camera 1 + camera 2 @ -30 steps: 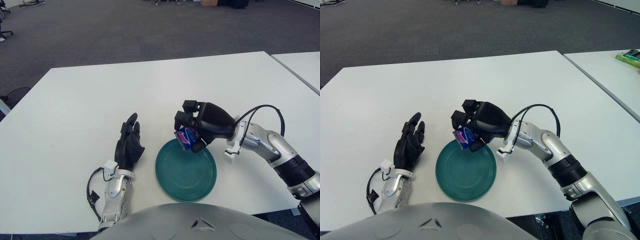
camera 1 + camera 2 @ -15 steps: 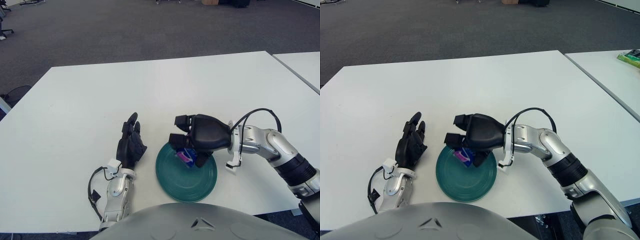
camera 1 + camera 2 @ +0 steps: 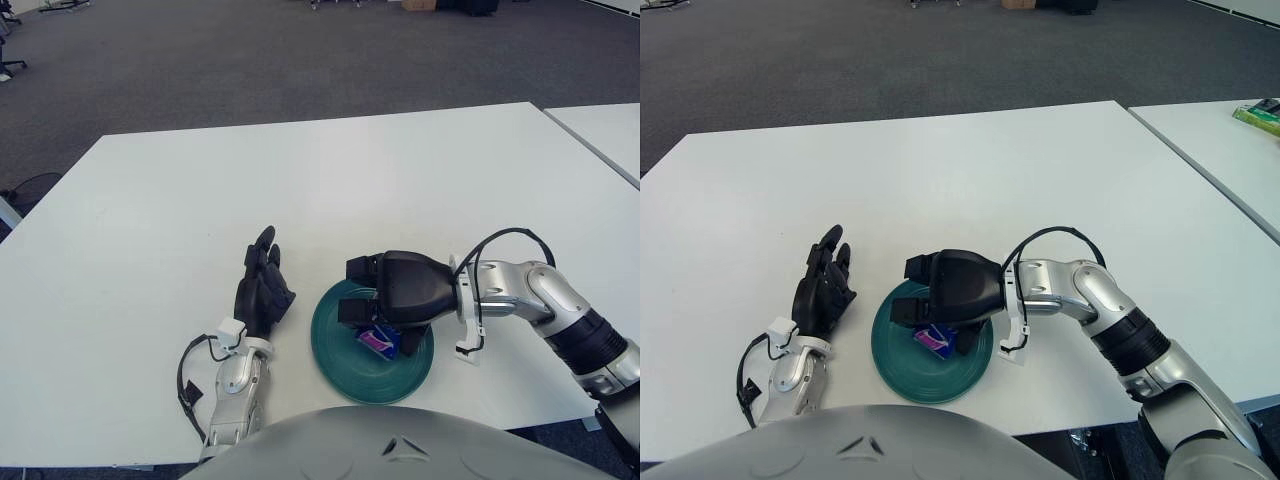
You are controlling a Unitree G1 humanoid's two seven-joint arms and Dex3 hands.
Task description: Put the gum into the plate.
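Lowered since earlier, right hand [image 3: 395,300] fingers [image 3: 358,310] grip gum [image 3: 380,342] over plate [image 3: 345,365]; opening gently would release it cleanly.

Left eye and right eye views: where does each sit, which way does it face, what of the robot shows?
Left eye view: on the head, looking forward and down at the white table; shows the left hand left of the green plate, and the right hand over the plate, with the gum beneath it.
Right eye view: same head camera, slightly to the right, same aim; a second table shows more at the right edge.
Shared: both hands, plate, gum, and the robot's grey torso at the bottom.
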